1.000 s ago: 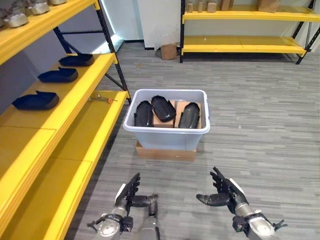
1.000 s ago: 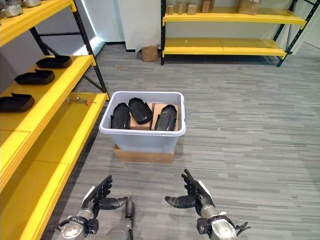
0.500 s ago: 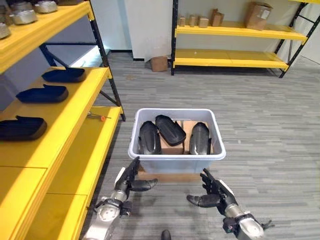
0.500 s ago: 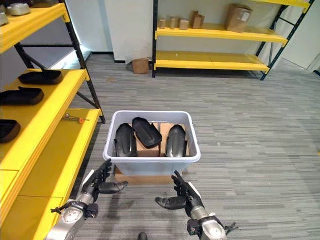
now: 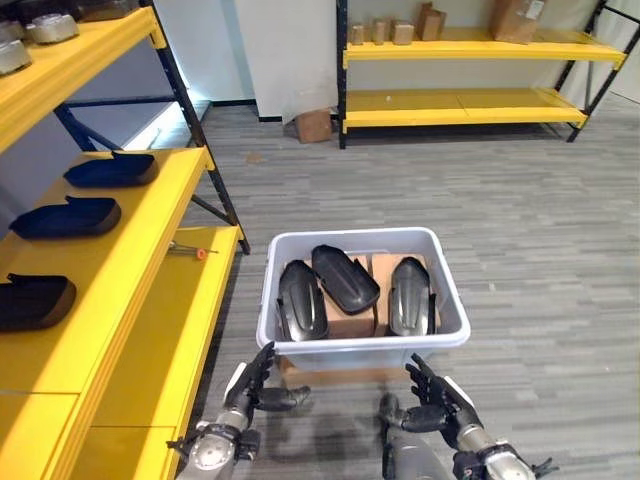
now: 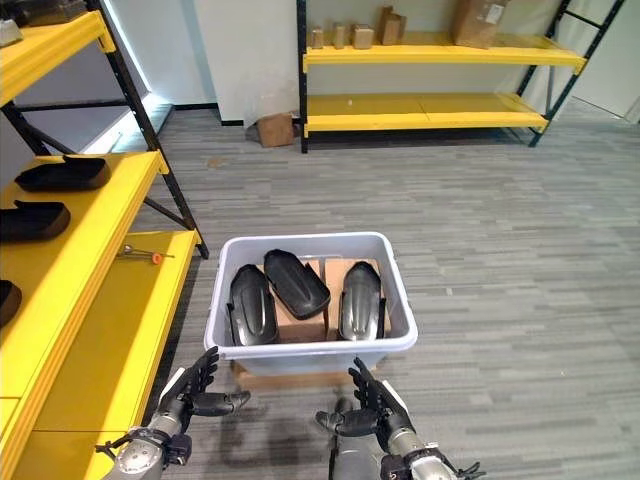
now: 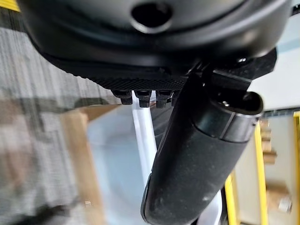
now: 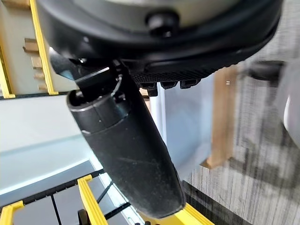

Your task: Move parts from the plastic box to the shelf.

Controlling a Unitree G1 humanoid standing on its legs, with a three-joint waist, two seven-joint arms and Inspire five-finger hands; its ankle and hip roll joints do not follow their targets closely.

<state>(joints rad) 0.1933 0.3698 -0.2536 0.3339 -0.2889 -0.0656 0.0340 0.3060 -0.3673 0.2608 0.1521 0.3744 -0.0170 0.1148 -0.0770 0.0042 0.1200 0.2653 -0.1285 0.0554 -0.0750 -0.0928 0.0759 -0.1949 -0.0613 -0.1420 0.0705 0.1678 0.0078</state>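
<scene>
A pale plastic box [image 5: 362,345] stands on a cardboard base on the floor. It holds three black curved parts [image 5: 345,279] lying over brown cardboard boxes. On the yellow shelf [image 5: 120,260] to my left lie three more black parts [image 5: 66,216]. My left hand [image 5: 253,384] hovers open just before the box's near left corner, holding nothing. My right hand [image 5: 438,402] is open before the near right corner, also holding nothing. In the left wrist view the box wall [image 7: 117,154] shows past the thumb [image 7: 197,159].
A lower yellow shelf board [image 5: 175,330] runs beside the box, with a small orange-tipped tool [image 5: 192,250] on it. Metal parts [image 5: 45,28] sit on the top shelf. Another yellow rack [image 5: 470,95] with cardboard boxes stands at the far wall.
The camera has moved nearer the box, which now sits lower and closer. Both hands stay open and low, now just before the box's near wall.
</scene>
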